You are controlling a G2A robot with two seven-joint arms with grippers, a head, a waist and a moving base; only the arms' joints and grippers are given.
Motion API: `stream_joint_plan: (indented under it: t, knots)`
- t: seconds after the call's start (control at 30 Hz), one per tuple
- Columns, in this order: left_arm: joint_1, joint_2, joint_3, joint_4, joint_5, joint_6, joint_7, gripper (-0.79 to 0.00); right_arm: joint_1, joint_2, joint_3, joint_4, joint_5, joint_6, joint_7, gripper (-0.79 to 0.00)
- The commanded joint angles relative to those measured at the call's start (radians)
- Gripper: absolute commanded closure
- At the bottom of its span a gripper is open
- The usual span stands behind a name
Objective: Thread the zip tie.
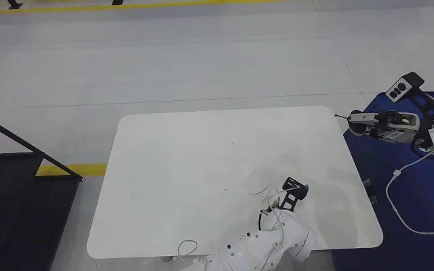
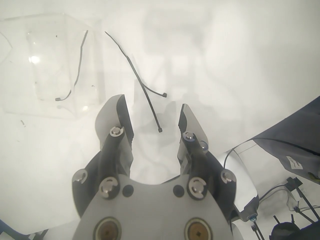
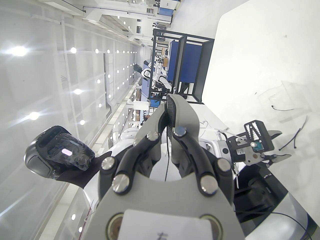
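Observation:
Two black zip ties (image 2: 140,81) lie crossed on the white table (image 1: 203,162), just ahead of my left gripper (image 2: 153,103). That gripper hangs open above them, with nothing between its fingers, near the table's front edge (image 1: 295,188). My right gripper (image 3: 170,101) is off the table's right side (image 1: 352,118), shut on another thin black zip tie (image 3: 166,156). The tie's tip (image 1: 339,116) pokes out toward the table. From the right wrist view, the left gripper (image 3: 275,148) sits beside the loose ties (image 3: 297,133).
A clear plastic bag (image 2: 50,63) holding one more zip tie (image 2: 80,58) lies on the table beyond the loose ties. A dark blue cloth (image 2: 295,136) with a white label lies beside the left arm. A blue mat (image 1: 400,210) and my right wrist camera are right of the table.

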Motion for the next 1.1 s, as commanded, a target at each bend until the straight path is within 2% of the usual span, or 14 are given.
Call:
stream_joint_plan:
  t: [0.0, 0.33, 0.53, 0.87, 1.03, 1.07]
  knots:
    - [-0.003, -0.002, -0.005, 0.016, -0.009, -0.001, -0.002, -0.369, 0.000, 0.000, 0.000, 0.000, 0.000, 0.000, 0.000, 0.000]
    - [-0.024, -0.014, 0.002, 0.064, -0.037, -0.002, 0.009, -0.317, 0.000, 0.000, 0.000, 0.000, 0.000, 0.000, 0.000, 0.000]
    - [-0.038, -0.021, 0.015, 0.092, -0.038, 0.010, -0.003, -0.188, 0.000, 0.000, 0.000, 0.000, 0.000, 0.000, 0.000, 0.000]
    - [-0.055, -0.026, 0.027, 0.113, -0.066, 0.016, -0.009, -0.139, 0.000, 0.000, 0.000, 0.000, 0.000, 0.000, 0.000, 0.000]
    - [-0.063, -0.028, 0.033, 0.118, -0.071, 0.020, -0.020, 0.000, 0.000, 0.000, 0.000, 0.000, 0.000, 0.000, 0.000, 0.000]
    - [-0.064, -0.028, 0.034, 0.118, -0.071, 0.022, -0.022, 0.000, 0.000, 0.000, 0.000, 0.000, 0.000, 0.000, 0.000, 0.000]
